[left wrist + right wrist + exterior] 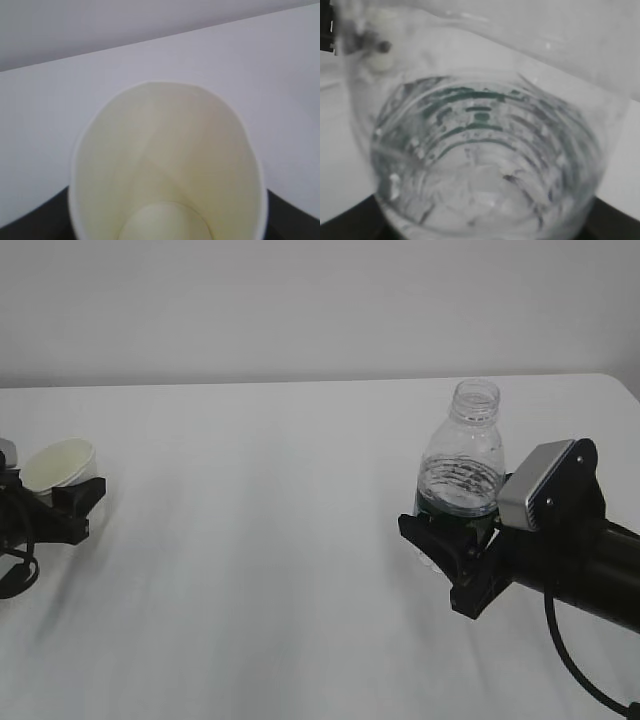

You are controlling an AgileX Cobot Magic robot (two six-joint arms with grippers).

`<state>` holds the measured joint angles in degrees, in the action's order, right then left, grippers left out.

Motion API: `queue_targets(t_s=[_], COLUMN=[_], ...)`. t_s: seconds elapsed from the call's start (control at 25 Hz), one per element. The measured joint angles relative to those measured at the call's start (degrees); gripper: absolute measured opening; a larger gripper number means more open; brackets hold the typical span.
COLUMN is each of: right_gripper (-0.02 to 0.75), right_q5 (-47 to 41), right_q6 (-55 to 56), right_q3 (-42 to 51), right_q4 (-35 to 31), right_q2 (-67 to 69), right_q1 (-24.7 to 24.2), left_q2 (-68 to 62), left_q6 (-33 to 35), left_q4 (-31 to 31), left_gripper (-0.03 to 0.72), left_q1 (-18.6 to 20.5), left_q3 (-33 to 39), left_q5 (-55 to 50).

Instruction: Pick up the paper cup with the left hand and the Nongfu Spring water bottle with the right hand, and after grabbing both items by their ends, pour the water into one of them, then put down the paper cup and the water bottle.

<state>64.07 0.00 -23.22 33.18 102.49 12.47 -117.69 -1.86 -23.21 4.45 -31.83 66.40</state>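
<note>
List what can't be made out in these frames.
- Left gripper: exterior view, cut off by the left edge.
- Paper cup base: left wrist view, cut off by the bottom edge.
- Water bottle base: exterior view, hidden behind the right gripper.
- Water level: right wrist view, too blurred.

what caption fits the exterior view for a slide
Left gripper holds the tilted paper cup; right gripper holds the capless water bottle upright over a white table.

left arm cut off at frame edge, paper cup (58, 465) base hidden by left claw (70, 502), bottle (460, 462) base hidden
</note>
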Motion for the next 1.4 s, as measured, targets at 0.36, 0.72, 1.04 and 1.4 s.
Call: queue_targets(t_s=[0.36, 0.72, 1.04, 1.4], right_gripper=[0.463, 0.463, 0.463, 0.463], right_q5=[0.0, 0.0, 0.0, 0.0], right_q6=[-0.3, -0.78, -1.16, -1.28], right_q3=[0.0, 0.0, 0.0, 0.0], right_q4=[0.0, 0.0, 0.0, 0.03], right_q2=[0.0, 0.0, 0.0, 0.0], right_q1=[0.0, 0.0, 0.0, 0.0], left_q2=[0.65, 0.65, 0.65, 3.07], left_q6=[-2.47, -4.96, -7.35, -10.05], left_q4=[-7.21, -17.61, -24.71, -32.45], left_gripper=[0.461, 0.46, 0.459, 0.459], left_q1=[0.0, 0.0, 0.0, -1.09], left_q3=[0.21, 0.21, 0.21, 0.21], left_q5=[-0.1, -0.1, -0.1, -0.22])
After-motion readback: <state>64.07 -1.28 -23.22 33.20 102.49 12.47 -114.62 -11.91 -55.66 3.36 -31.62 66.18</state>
